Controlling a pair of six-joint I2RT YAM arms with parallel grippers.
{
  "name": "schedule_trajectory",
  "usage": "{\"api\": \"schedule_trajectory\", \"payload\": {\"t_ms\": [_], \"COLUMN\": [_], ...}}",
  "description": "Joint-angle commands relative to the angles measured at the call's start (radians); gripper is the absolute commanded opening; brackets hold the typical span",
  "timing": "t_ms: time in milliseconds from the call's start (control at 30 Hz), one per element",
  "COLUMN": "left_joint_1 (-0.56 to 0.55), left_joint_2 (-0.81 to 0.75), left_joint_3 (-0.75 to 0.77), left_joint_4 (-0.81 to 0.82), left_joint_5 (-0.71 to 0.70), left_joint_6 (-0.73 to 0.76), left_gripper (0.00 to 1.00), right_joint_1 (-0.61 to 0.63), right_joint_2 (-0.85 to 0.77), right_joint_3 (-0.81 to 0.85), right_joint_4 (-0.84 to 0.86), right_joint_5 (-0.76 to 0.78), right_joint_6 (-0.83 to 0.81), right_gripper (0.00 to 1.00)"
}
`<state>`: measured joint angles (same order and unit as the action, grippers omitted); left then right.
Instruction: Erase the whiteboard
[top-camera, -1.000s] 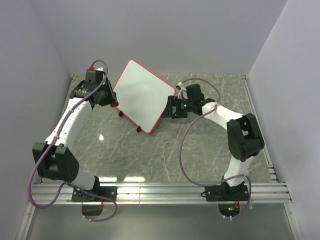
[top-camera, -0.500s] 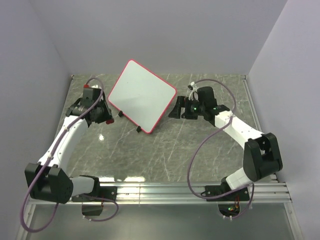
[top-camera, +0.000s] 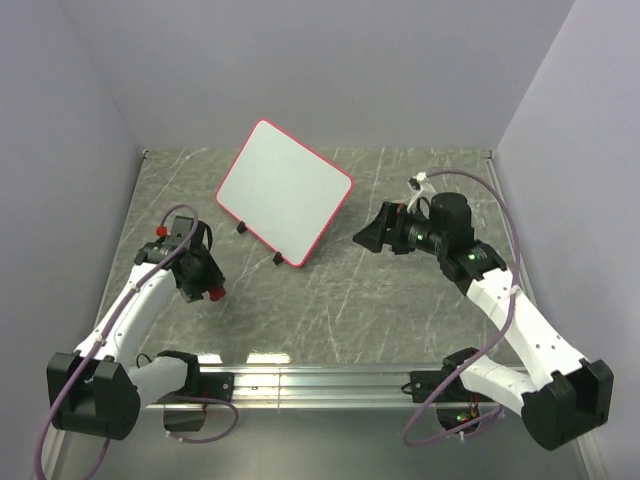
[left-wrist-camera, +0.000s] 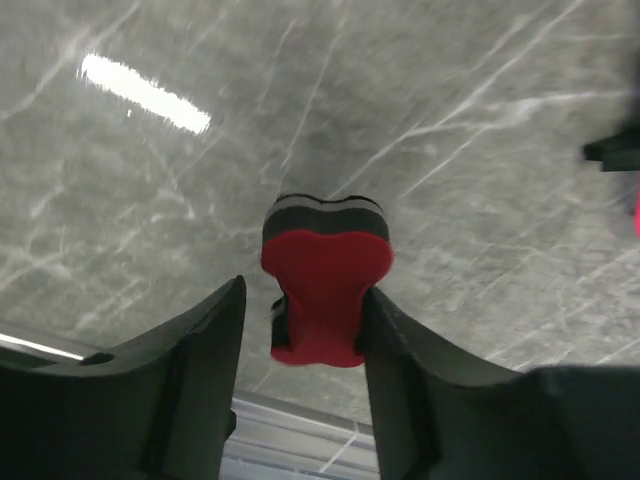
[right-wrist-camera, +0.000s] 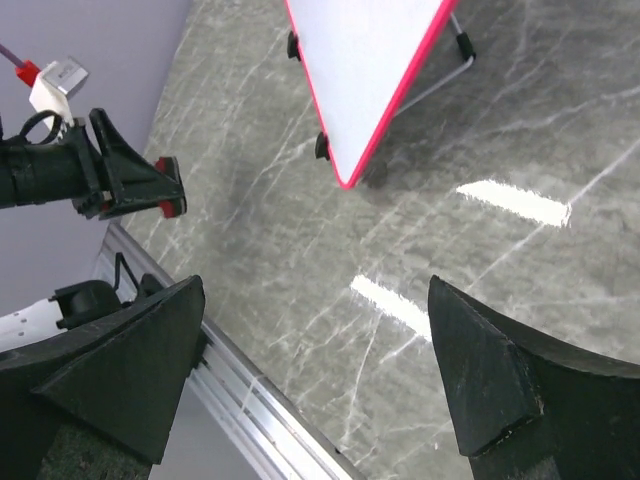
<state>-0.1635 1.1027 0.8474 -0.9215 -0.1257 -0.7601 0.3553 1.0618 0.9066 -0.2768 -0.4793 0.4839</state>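
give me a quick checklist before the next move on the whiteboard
1. Eraser gripped: not ok. The eraser sits loose between the opening fingers of the left gripper.
2. Whiteboard standing: ok. The whiteboard is propped on its feet, tilted back.
3. Right gripper free: ok. The right gripper is open, empty and apart from the whiteboard.
4. Eraser on the whiteboard: not ok. It hangs over the table, apart from the whiteboard.
5. Marks left to wipe: cannot tell. The surface looks plain white in these views.
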Motion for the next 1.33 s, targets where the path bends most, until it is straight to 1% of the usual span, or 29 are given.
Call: {"api": "schedule_trajectory", "payload": {"t_ms": [0, 33, 100, 133, 167, 233, 300, 367, 467, 500, 533, 567, 600, 633, 667, 700, 767, 800, 900, 1000, 1167, 1300], "left_joint_1": [-0.005, -0.005, -0.005, -0.005, -0.005, -0.005, -0.005, -0.005, -0.005, -0.005, -0.005, -0.005, -0.005, -0.005, -0.005, -0.005, -0.005, -0.005, -0.007, -0.007, -0.007, -0.007], "left_joint_2": [-0.047, -0.041, -0.020, -0.021, -0.024, -0.043, -0.075, -0.105, -0.144, -0.155, -0.158, -0.159, -0.153, -0.146, -0.135, -0.109, -0.084, -0.055, -0.014, -0.012, -0.006, -0.009], "left_joint_3": [-0.024, -0.036, -0.039, -0.039, -0.038, -0.024, 0.008, 0.042, 0.159, 0.232, 0.269, 0.306, 0.385, 0.424, 0.465, 0.542, 0.606, 0.669, 0.767, 0.797, 0.763, 0.751], "left_joint_4": [0.001, 0.004, 0.000, 0.000, -0.011, -0.026, -0.037, -0.030, -0.037, -0.037, -0.033, -0.030, -0.040, -0.048, -0.056, -0.063, -0.073, -0.082, -0.109, -0.109, -0.079, 0.008], "left_joint_5": [0.020, 0.023, 0.032, 0.037, 0.032, 0.024, 0.032, 0.047, 0.072, 0.086, 0.089, 0.092, 0.084, 0.081, 0.077, 0.077, 0.104, 0.110, 0.113, 0.093, 0.098, 0.132], "left_joint_6": [-0.084, -0.088, -0.097, -0.097, -0.102, -0.100, -0.087, -0.062, -0.027, -0.019, -0.009, 0.010, 0.016, 0.027, 0.042, 0.051, 0.088, 0.100, 0.133, 0.162, 0.211, 0.249], "left_gripper": [0.58, 0.69, 0.72, 0.80, 0.86, 0.94, 0.93, 0.89, 0.86, 0.86, 0.92, 0.96, 0.98, 1.00, 1.00, 1.00, 0.99, 1.00, 0.99, 1.00, 0.99, 0.99], "right_joint_1": [-0.004, -0.004, -0.006, -0.004, -0.004, -0.004, -0.004, -0.006, -0.004, -0.004, -0.006, -0.006, -0.004, -0.004, -0.004, -0.004, -0.004, -0.006, -0.006, -0.004, -0.004, -0.006], "right_joint_2": [-0.054, -0.066, -0.092, -0.103, -0.120, -0.132, -0.152, -0.181, -0.241, -0.259, -0.290, -0.307, -0.322, -0.350, -0.367, -0.382, -0.422, -0.434, -0.462, -0.474, -0.502, -0.537], "right_joint_3": [-0.063, -0.072, -0.090, -0.094, -0.095, -0.086, -0.071, -0.049, -0.016, -0.003, 0.008, 0.030, 0.041, 0.052, 0.063, 0.064, 0.068, 0.066, 0.060, 0.063, 0.046, 0.005], "right_joint_4": [-0.042, -0.041, -0.042, -0.048, -0.053, -0.082, -0.111, -0.137, -0.182, -0.209, -0.222, -0.234, -0.261, -0.272, -0.280, -0.283, -0.292, -0.295, -0.315, -0.337, -0.331, -0.285], "right_joint_5": [0.002, 0.004, 0.005, 0.010, 0.014, 0.027, 0.044, 0.085, 0.157, 0.174, 0.195, 0.230, 0.252, 0.269, 0.283, 0.297, 0.303, 0.303, 0.320, 0.323, 0.309, 0.292], "right_joint_6": [0.024, 0.027, 0.038, 0.041, 0.041, 0.033, 0.030, 0.039, 0.062, 0.067, 0.070, 0.074, 0.076, 0.078, 0.078, 0.079, 0.081, 0.081, 0.076, 0.068, 0.076, 0.097], "right_gripper": [0.99, 0.99, 0.99, 0.99, 0.99, 0.99, 0.99, 0.99, 0.99, 0.99, 0.99, 0.99, 0.99, 0.99, 0.99, 0.99, 0.99, 0.99, 0.99, 0.99, 0.99, 1.00]}}
